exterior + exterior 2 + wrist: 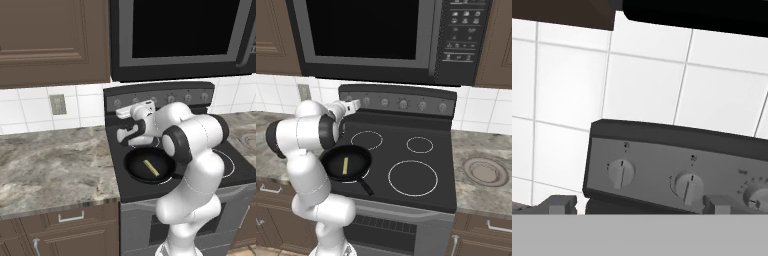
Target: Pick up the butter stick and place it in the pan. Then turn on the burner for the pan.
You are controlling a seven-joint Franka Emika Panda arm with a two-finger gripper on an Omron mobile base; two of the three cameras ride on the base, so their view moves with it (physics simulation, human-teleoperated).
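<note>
The butter stick (151,167) lay in the pan (135,169) at lower centre, so what remained to take hold of was a stiff, light burner knob (621,173). The gripper (639,204) faced the control panel (677,165), fingertips (560,204) spread wide and empty; such a knob would likely need pinching across its raised ridge.

Pan (145,167): matt black. Tabletop (50,165): mottled polished stone. Cabinets (50,40): brown wood. Backsplash (647,90): glossy white tile.

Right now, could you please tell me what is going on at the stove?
The butter stick already lies in the pan, which sits on the front left burner. The arm has its pincer raised toward the stove's control panel, fingertips apart and holding nothing, facing the two leftmost knobs. No knob is touched yet.
</note>
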